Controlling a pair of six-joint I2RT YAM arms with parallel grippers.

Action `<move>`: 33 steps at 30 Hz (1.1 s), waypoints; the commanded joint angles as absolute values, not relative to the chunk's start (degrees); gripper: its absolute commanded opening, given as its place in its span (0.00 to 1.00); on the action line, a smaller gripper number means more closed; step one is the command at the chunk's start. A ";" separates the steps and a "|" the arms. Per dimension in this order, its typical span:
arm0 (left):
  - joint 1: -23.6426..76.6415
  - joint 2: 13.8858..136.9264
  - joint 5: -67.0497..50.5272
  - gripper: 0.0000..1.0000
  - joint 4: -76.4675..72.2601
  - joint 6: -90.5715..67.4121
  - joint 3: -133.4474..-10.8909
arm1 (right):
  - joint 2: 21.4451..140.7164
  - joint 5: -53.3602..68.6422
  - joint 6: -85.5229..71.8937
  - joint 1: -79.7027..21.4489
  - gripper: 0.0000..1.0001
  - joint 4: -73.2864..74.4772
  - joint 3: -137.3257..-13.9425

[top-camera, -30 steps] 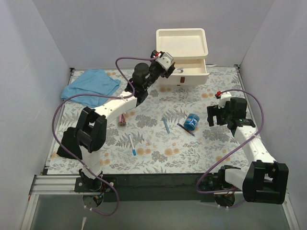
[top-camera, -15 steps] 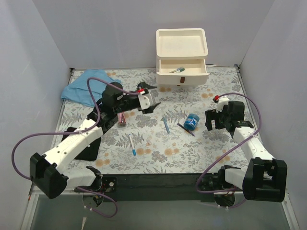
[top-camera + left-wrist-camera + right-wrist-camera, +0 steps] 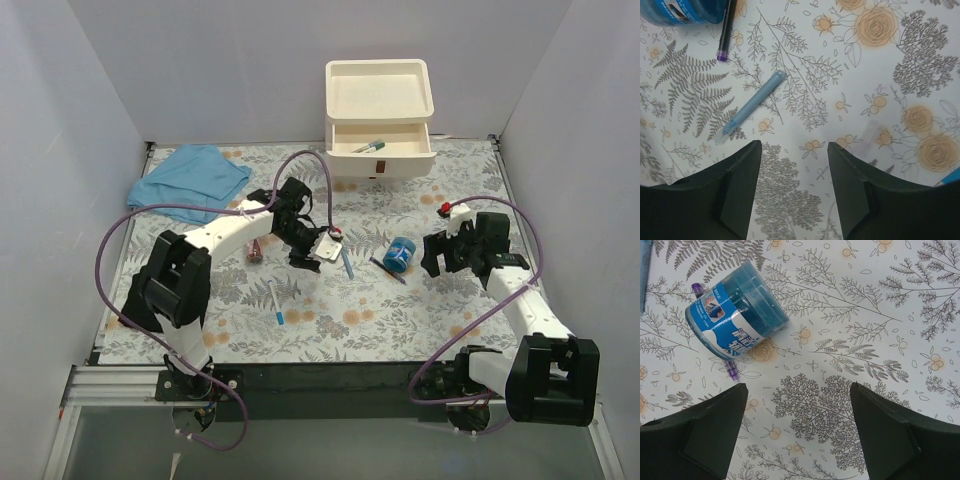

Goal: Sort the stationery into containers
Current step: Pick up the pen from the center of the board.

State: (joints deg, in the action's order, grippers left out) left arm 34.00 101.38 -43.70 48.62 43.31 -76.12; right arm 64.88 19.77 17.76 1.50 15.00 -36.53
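left jaws hang apart and empty just above the tabletop [image 3: 350,320]; the pale blue pen [image 3: 752,105] lies slanted just ahead of them, so i'd ease forward and turn to straddle its slim barrel. farther right the blue jar rests beside a purple-tipped pen [image 3: 731,371], right jaws wide apart nearby.

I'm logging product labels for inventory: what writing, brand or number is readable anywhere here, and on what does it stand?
Blue jar, right wrist view: large white Chinese characters on its side, curving out of sight; not reliably readable.
Same jar, left wrist view: white print cut by the picture's edge; unreadable.
Light-blue pen and drawers: no print visible.
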 commanded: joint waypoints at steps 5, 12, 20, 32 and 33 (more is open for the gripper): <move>33.93 110.38 -41.49 0.53 53.62 59.14 -88.14 | 63.19 23.91 20.83 1.76 0.91 15.64 -35.51; 34.98 118.56 -39.47 0.48 54.05 62.22 -94.57 | 63.02 23.82 21.88 1.76 0.91 15.64 -35.16; 36.39 123.57 -38.32 0.45 52.03 62.58 -97.99 | 63.89 23.47 23.03 1.76 0.91 15.64 -34.63; 36.74 127.70 -36.30 0.41 50.80 65.92 -100.89 | 64.86 22.76 23.38 1.85 0.91 15.12 -34.45; 36.74 128.05 -36.91 0.40 51.93 66.09 -101.59 | 64.95 22.68 23.47 1.85 0.91 15.12 -34.54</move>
State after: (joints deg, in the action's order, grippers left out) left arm 36.62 126.45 -36.60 51.13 63.26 -99.09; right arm 64.36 22.61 22.74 1.50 16.36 -34.70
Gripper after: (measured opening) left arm 0.418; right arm 0.914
